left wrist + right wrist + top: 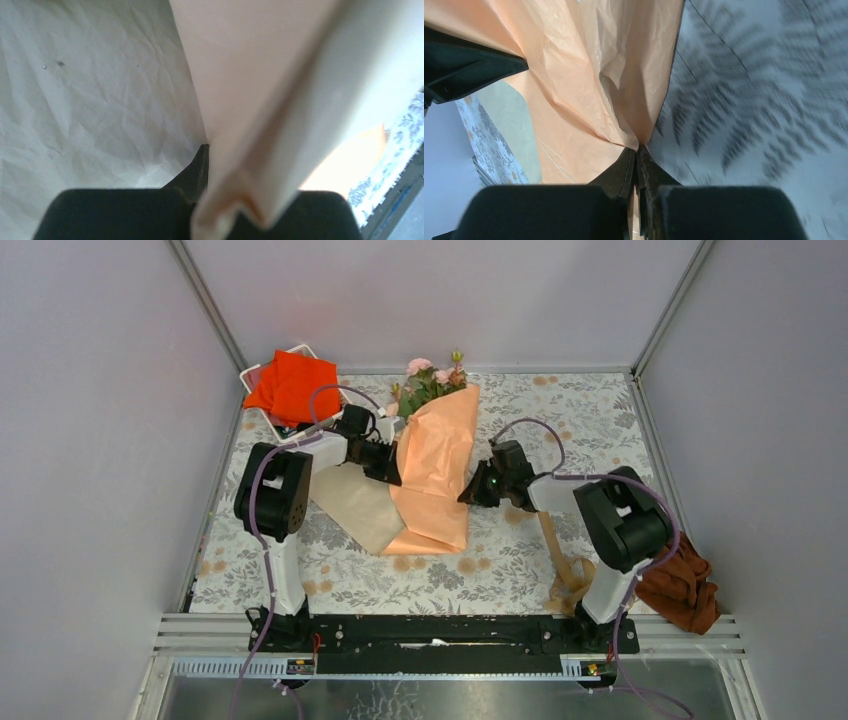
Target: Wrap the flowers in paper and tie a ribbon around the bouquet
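Note:
The peach-orange paper [435, 465] lies folded lengthwise over the flowers [432, 378], whose pink roses and leaves stick out at its far end. A tan flap of the paper [355, 505] spreads out to the left. My left gripper [393, 468] is shut on the paper's left side. In the left wrist view a fold of paper [260, 115] runs through the left gripper [210, 147]. My right gripper [470, 492] pinches the right edge, and its jaws [638, 148] meet on the paper [594, 85]. The ribbon [560, 560] lies loose by the right arm's base.
A bright orange-red cloth [290, 385] sits in a white basket [252, 373] at the back left. A rust-brown cloth [685, 585] hangs over the table's near right edge. Grey walls close in the floral tablecloth [560, 420] on three sides.

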Motion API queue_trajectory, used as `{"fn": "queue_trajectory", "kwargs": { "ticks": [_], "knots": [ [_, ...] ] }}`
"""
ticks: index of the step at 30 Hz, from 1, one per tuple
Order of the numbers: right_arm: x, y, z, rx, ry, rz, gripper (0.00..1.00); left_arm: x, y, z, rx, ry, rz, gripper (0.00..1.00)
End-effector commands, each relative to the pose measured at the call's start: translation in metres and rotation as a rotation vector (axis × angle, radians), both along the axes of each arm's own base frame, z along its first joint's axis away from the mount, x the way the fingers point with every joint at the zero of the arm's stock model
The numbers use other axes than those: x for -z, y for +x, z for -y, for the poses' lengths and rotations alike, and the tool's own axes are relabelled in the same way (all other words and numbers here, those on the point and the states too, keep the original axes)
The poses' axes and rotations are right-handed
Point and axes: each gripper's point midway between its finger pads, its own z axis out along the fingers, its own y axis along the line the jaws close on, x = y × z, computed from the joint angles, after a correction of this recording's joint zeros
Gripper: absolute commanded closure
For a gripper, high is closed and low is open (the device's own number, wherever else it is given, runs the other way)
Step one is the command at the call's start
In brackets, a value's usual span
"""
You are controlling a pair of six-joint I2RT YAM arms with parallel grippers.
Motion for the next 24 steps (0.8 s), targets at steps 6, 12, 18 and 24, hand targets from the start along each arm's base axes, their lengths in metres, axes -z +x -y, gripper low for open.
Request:
{"fn": "queue_trajectory", "kwargs": {
  "ticks": [6,12,18,24],
  "knots": [
    [0.01,-0.056,0.069,0.151,-0.184,-0.057,0.84,0.02,-0.021,0.009,0.025,-0.014,-0.102,1.0],
    [-0.048,-0.018,0.085,0.11,-0.353,0.112,0.66,0.024,-0.026,0.009,0.016,-0.015,-0.125,1.0],
    [-0.116,0.022,-0.013,-0.139,-0.208,0.344,0.69,0.027,-0.025,0.007,0.001,-0.012,-0.128,1.0],
    [-0.085,0.016,-0.097,-0.278,0.089,0.202,0.84,0.027,-0.022,0.003,-0.019,0.01,-0.124,1.0]
  ]
}}
